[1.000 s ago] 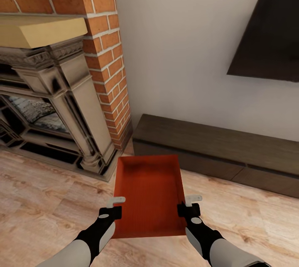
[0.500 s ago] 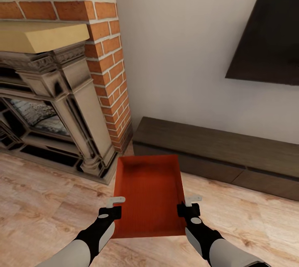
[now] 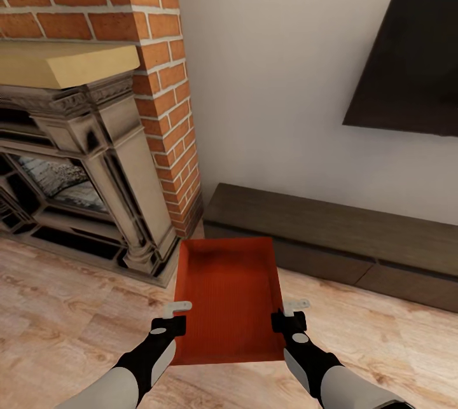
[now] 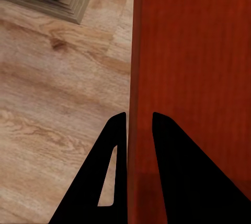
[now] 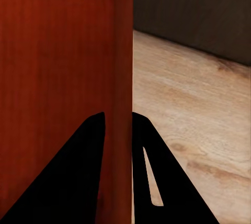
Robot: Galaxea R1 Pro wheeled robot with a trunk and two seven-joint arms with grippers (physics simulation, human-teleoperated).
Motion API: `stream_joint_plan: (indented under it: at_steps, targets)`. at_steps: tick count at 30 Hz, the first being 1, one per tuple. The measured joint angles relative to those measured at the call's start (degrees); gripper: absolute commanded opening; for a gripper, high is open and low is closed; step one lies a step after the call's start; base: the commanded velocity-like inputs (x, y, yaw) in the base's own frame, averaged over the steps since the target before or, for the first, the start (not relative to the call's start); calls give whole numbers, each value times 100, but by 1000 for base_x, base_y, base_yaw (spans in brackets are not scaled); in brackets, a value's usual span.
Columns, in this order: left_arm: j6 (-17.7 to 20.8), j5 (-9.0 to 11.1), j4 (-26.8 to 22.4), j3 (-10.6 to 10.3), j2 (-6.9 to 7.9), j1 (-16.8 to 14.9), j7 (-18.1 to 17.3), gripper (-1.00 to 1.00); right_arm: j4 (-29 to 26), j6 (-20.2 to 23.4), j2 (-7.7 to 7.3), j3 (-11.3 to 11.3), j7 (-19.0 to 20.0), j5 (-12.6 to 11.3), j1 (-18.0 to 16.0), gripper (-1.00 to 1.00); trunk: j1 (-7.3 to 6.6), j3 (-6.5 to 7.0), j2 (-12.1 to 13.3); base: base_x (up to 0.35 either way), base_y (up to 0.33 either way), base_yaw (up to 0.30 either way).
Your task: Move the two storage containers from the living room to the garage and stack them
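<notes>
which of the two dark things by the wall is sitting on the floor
The long low cabinet along the wall's base; the other dark thing, the flat panel, hangs up on the wall.

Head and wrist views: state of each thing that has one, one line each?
storage container: upright, empty, held off the wood floor by both side walls.
left gripper: shut on the container's left wall.
right gripper: shut on its right wall.
fireplace: unlit.
wall screen: dark.

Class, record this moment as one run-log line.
room: living room | held: storage container | left gripper: shut on wall | right gripper: shut on wall | nearby: fireplace
</notes>
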Motion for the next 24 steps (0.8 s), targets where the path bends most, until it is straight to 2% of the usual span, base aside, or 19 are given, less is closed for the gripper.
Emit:
stream_joint_plan:
  at_steps: [16,24]
  targets:
    - [0,22,5,-6,0,1,5,-100,-4,17,1,-9,1,21,-1,-100,0,147,0,0,0,0]
    - [0,20,6,-5,3,1,-2,-100,-5,17,3,-10,-1,21,0,-100,0,220,0,0,0,-59]
